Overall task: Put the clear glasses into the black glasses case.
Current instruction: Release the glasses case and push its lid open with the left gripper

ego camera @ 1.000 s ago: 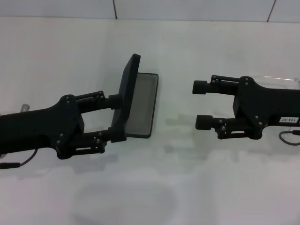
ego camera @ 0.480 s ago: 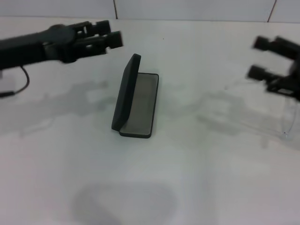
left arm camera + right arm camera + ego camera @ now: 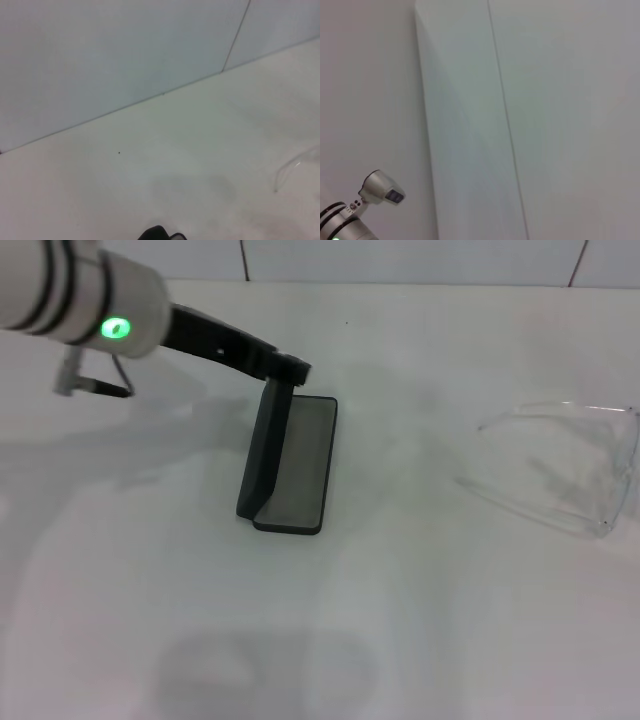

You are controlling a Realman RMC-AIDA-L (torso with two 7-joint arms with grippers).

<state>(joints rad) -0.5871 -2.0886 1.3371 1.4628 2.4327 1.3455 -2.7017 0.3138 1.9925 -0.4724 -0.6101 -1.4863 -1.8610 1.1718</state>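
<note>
White desk, tiled wall behind. Left pincer above the open case; can't tell whether it's open. Glasses lie well right. Right pincer unseen. Grip glasses by the frame, lower level into the lining.

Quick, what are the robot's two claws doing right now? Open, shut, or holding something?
Left gripper: just above the black glasses case's raised lid; open or shut cannot be told.
Right gripper: not in view in any current picture.
</note>
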